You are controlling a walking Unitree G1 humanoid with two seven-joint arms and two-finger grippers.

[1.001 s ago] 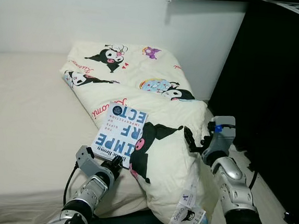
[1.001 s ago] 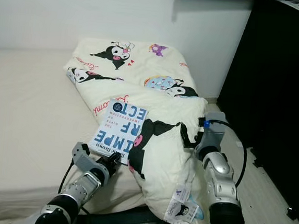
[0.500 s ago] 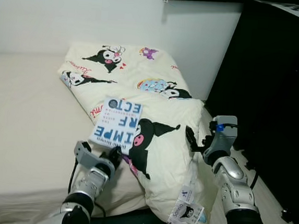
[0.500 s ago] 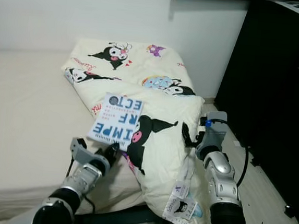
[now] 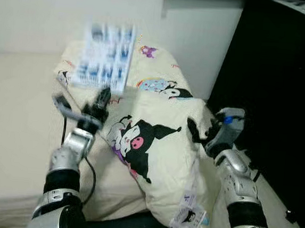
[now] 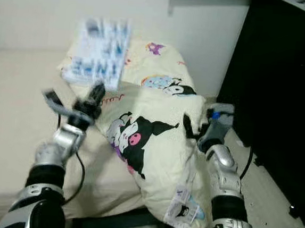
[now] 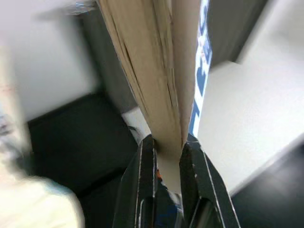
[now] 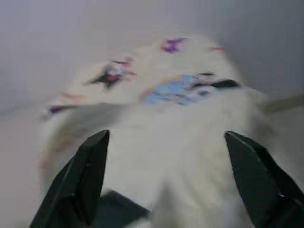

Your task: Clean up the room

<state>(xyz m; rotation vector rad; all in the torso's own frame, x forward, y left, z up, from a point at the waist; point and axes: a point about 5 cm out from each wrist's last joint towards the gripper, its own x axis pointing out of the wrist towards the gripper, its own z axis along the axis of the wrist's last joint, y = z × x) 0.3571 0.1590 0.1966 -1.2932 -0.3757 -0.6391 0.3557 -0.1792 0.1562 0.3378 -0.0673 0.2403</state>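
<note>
A white book with blue lettering (image 5: 105, 55), blurred by motion, is held up in the air above the bed's far side. My left gripper (image 5: 101, 95) is shut on its lower edge. In the left wrist view both fingers (image 7: 142, 166) pinch the book's cream page block (image 7: 156, 71). A cream blanket with black cartoon figures (image 5: 155, 141) lies bunched on the bed's right side and hangs over its corner. My right gripper (image 5: 202, 133) is open against the blanket's right edge, its fingers (image 8: 76, 180) spread wide with the blanket (image 8: 180, 118) just ahead.
The beige mattress (image 5: 13, 118) stretches away to the left. A tall black cabinet (image 5: 273, 76) stands close on the right, with a narrow strip of floor (image 5: 275, 202) beside it. A label (image 5: 188, 217) hangs from the blanket's lower corner.
My left arm has swung the book up off the blanket, from low near the bed's front edge to high above the bed. The right gripper has stayed at the blanket's edge.
</note>
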